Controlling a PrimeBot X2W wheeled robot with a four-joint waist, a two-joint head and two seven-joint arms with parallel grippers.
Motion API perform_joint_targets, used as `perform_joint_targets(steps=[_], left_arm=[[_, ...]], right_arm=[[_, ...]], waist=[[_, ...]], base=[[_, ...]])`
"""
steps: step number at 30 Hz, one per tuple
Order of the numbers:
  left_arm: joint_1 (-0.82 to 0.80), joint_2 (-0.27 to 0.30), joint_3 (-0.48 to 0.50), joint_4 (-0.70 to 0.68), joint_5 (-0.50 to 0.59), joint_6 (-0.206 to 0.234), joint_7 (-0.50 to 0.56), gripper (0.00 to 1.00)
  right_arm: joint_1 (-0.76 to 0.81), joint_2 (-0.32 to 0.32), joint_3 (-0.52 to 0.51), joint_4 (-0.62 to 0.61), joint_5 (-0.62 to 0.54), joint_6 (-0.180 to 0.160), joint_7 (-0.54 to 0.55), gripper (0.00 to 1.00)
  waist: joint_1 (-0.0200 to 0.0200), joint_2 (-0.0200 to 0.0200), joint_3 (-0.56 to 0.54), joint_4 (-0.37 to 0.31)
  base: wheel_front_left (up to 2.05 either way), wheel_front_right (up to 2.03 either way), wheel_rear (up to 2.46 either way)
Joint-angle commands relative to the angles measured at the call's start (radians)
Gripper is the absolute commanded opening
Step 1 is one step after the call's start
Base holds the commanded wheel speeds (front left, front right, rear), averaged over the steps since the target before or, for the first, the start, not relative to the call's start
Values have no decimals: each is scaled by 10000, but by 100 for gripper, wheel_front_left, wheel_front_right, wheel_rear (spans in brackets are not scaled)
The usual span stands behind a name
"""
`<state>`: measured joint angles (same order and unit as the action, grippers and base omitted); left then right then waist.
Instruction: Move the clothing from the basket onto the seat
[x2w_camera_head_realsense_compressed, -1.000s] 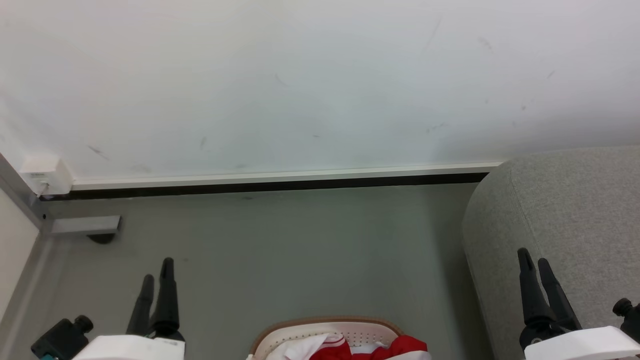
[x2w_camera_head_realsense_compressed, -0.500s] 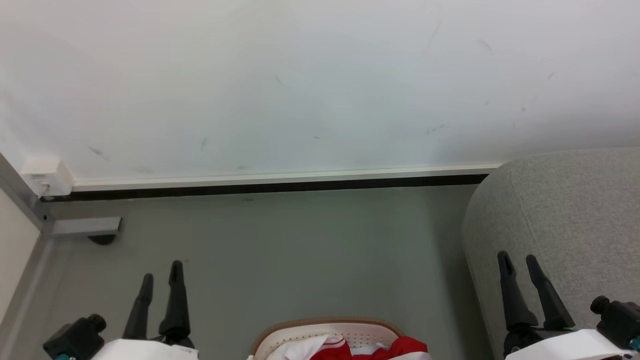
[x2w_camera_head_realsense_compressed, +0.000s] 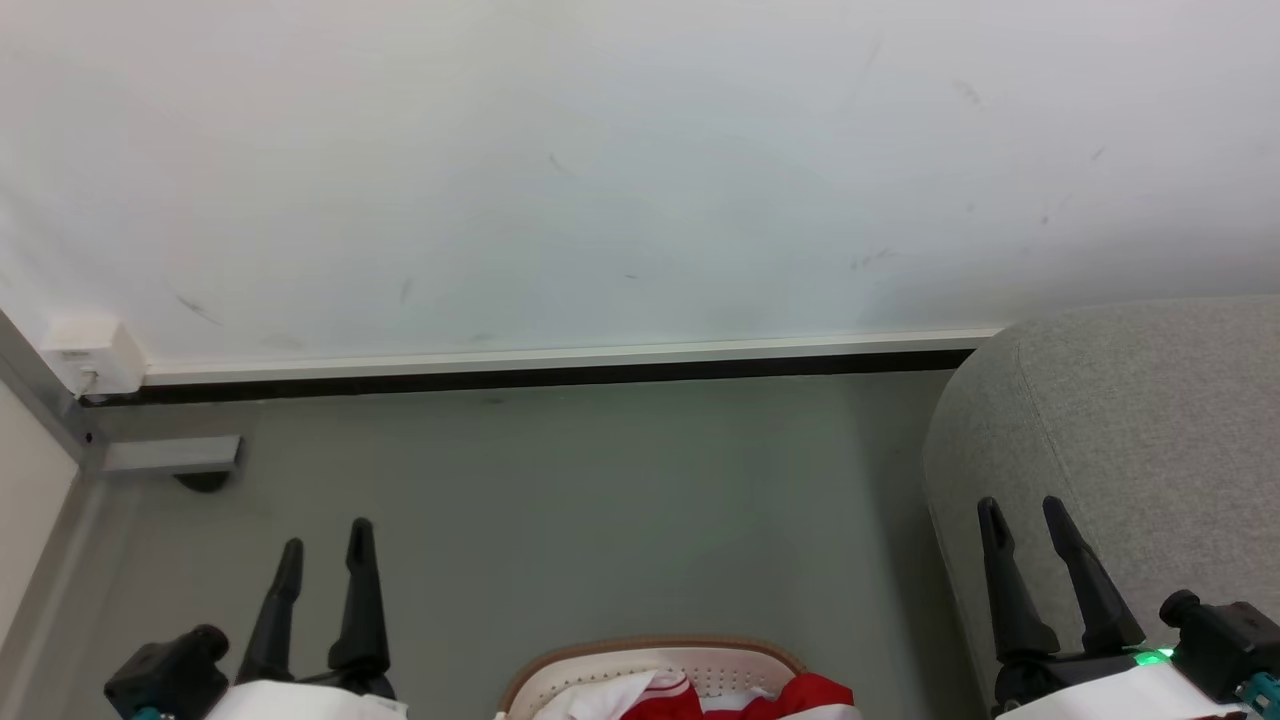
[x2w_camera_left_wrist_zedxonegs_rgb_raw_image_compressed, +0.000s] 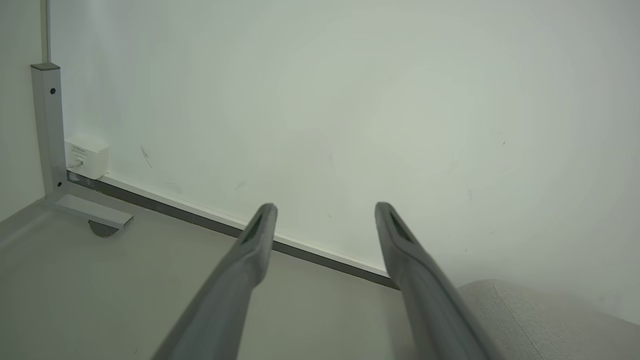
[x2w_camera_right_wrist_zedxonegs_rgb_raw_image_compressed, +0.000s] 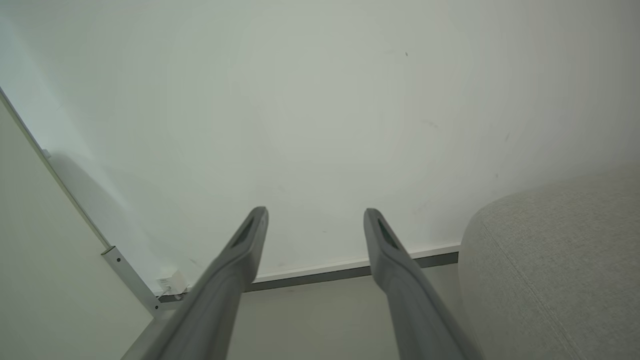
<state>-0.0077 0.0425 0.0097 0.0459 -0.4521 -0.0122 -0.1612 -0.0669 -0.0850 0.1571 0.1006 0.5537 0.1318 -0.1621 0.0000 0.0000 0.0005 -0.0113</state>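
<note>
The white basket (x2w_camera_head_realsense_compressed: 660, 668) with its tan rim peeks in at the bottom middle of the head view, holding red and white clothing (x2w_camera_head_realsense_compressed: 810, 692). The grey seat (x2w_camera_head_realsense_compressed: 1140, 440) fills the right side, and its rounded edge also shows in the left wrist view (x2w_camera_left_wrist_zedxonegs_rgb_raw_image_compressed: 525, 315) and the right wrist view (x2w_camera_right_wrist_zedxonegs_rgb_raw_image_compressed: 555, 260). My left gripper (x2w_camera_head_realsense_compressed: 325, 535) stands open over the floor, left of the basket. My right gripper (x2w_camera_head_realsense_compressed: 1022, 505) is open in front of the seat's rounded edge. Both hold nothing; their fingers (x2w_camera_left_wrist_zedxonegs_rgb_raw_image_compressed: 255, 240) (x2w_camera_right_wrist_zedxonegs_rgb_raw_image_compressed: 250, 240) point at the wall.
A white wall (x2w_camera_head_realsense_compressed: 600, 170) with a dark baseboard (x2w_camera_head_realsense_compressed: 540, 375) closes the far side of the grey floor (x2w_camera_head_realsense_compressed: 600, 500). A grey metal post with a foot (x2w_camera_head_realsense_compressed: 170, 452) and a small white box (x2w_camera_head_realsense_compressed: 90, 355) stand in the left corner.
Both grippers have stayed open. The right gripper has shifted left and the left gripper slightly right, both toward the basket.
</note>
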Motion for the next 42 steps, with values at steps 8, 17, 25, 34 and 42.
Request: perform_joint_targets(steps=[8,17,25,34,42], left_arm=[[83,94,-13,-214,889,86,-294,100],[204,100,-100,-241,1681,131,-472,100],[310,106,-110,-267,2334,174,-649,100],[365,111,-172,-330,2971,244,-844,100],[356,113,-182,-374,3462,302,-969,100]], right_arm=[[-57,-1,132,-18,-848,-14,-283,100],[-33,50,178,235,-1593,-16,-462,100],[-45,82,168,353,-2210,-17,-633,100],[-91,129,206,418,-2816,-18,-807,100],[-85,176,239,363,-3274,-20,-964,100]], waist=[[0,0,-37,-2],[0,0,-61,-41],[0,0,-83,-55],[0,0,-93,-98],[0,0,-69,-153]], base=[[0,0,0],[0,0,0],[0,0,0],[0,0,0],[0,0,0]])
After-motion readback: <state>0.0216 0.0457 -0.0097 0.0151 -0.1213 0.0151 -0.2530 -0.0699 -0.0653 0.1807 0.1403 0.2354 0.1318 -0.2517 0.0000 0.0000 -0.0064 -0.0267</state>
